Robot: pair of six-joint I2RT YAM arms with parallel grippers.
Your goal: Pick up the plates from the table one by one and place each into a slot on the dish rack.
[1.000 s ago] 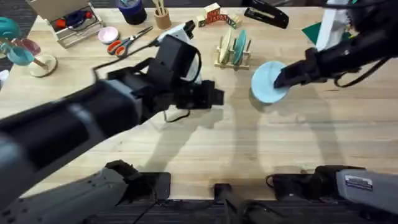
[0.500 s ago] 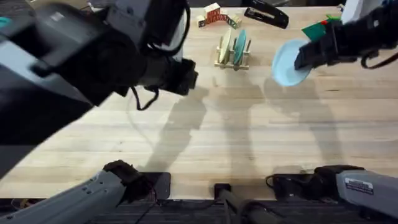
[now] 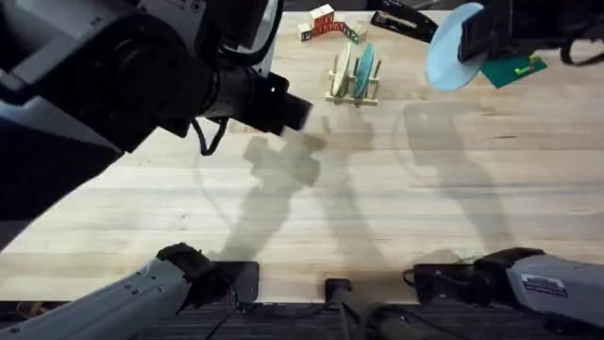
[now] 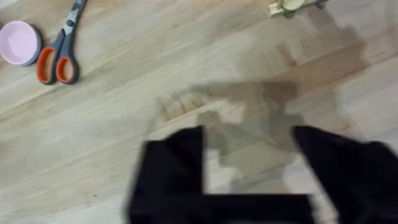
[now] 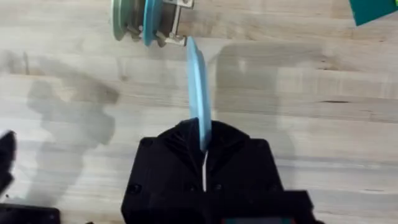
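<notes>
Right gripper (image 5: 204,163): clamped on blue plate (image 3: 453,59), aloft near worktop's far right edge
Rack (image 3: 353,83): leftward, two plates slotted; plate edge-on towards it
Left gripper (image 4: 249,163): apart, empty

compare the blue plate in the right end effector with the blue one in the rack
The held plate is up in the air, clamped by the right end effector; the racked plate stands in a slot of the rack, beside a cream plate. The racked one looks a deeper teal, the held one paler. Both are round and on edge.
</notes>
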